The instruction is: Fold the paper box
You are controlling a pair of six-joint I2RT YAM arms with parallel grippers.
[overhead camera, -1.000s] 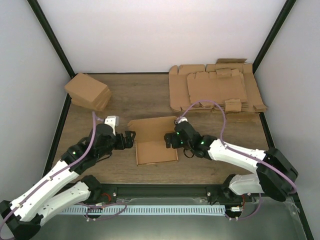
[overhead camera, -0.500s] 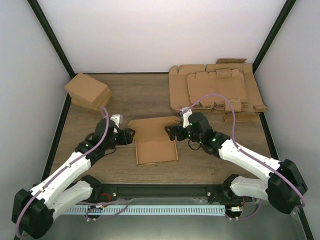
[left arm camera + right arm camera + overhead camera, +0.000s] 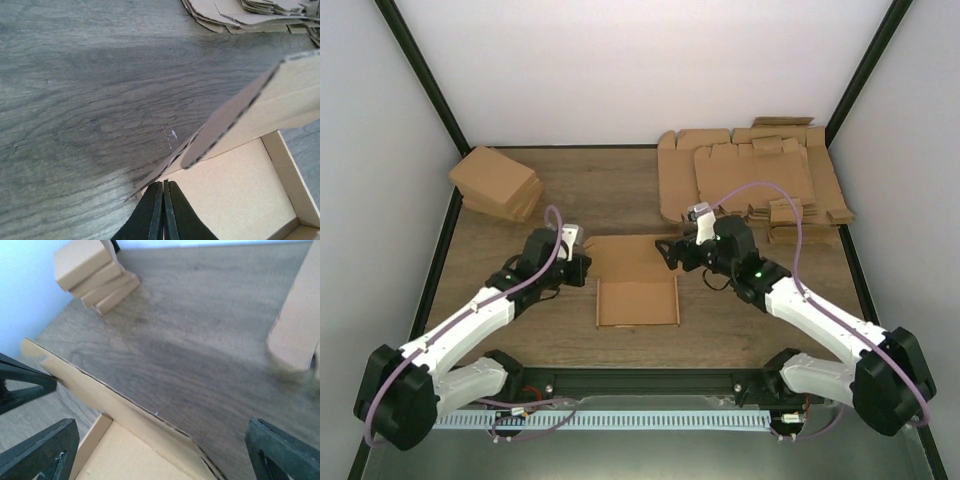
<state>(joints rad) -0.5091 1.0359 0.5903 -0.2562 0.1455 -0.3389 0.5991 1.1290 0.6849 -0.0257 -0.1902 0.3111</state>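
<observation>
Left gripper (image 3: 583,268) (image 3: 163,186) is seen with its fingers pressed flat together, the tips set against the left rear corner of the paper box (image 3: 638,300) (image 3: 235,200), at the box's 9 o'clock. Whether a cardboard edge is nipped between them cannot be told. Right gripper (image 3: 669,256) (image 3: 160,440) is spread wide at the box's 1 o'clock, with the right end of the rear flap (image 3: 625,252) lying between its fingers; contact there cannot be told. The paper box is laid near the middle of the table (image 3: 570,195), between the two grippers. Its base is flat, with a low wall raised along the right side, and the rear flap is lifted off the table at a slant. In the right wrist view a black finger (image 3: 22,385) of the left gripper is seen touching the far end of that flap. A pile of flat cardboard sheets (image 3: 750,180) (image 3: 250,10) is placed at the table's 1 o'clock, well apart from the box. A stack of folded cartons (image 3: 498,183) (image 3: 92,275) is placed at the table's 10 o'clock.
</observation>
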